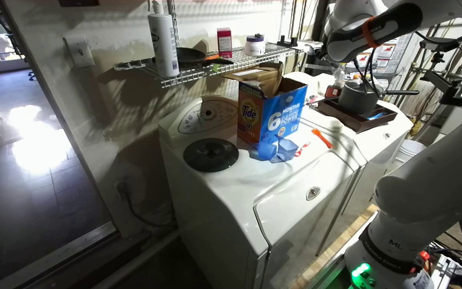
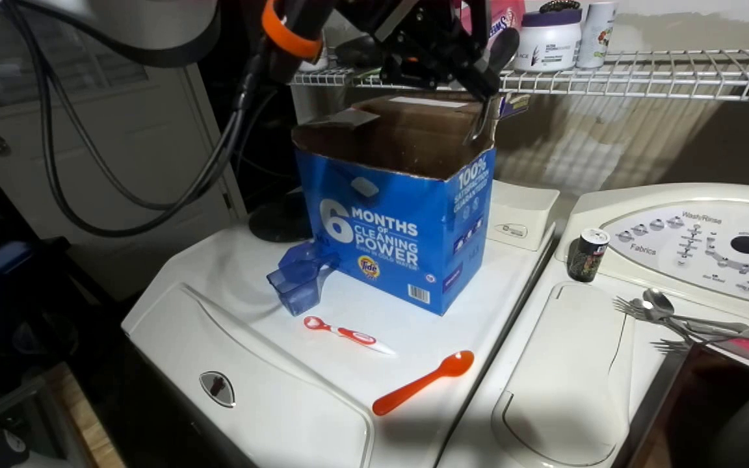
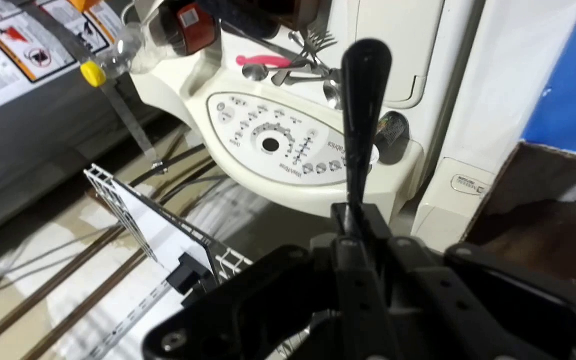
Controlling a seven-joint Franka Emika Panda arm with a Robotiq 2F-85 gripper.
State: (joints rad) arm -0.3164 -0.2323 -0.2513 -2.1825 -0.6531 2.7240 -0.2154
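Gripper [image 3: 359, 220] pinching dk, smooth, tapered utensil [image 3: 367, 95] w/ rounded end, nr ragged-rimmed blue cdbd Tide box [image 2: 387, 214].

Your gripper [image 3: 360, 225] pinches a utensil [image 3: 366, 100] with a black handle, broad and rounded at its end, narrowing toward the grip. In an exterior view its metal part [image 2: 480, 119] slants downward by the open blue box's rim [image 2: 400, 170].
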